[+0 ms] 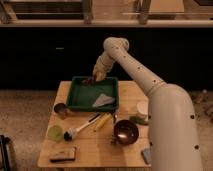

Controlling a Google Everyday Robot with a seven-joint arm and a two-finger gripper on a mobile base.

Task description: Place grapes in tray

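The gripper (96, 76) is hovering over the far left corner of the green tray (81, 98). A dark cluster, possibly the grapes (88, 80), is lying just beside it, inside the tray rim. Whether the gripper is clamping them cannot be determined.

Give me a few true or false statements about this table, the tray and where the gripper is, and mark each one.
1. The tray is green. True.
2. The gripper hangs over the bowl. False: it is at the tray's far edge.
3. A pale sheet lies in the tray. True.
4. The metal cup stands inside the tray. False: it stands on the table, beside the tray.
5. The brush lies on the table, outside the tray. True.
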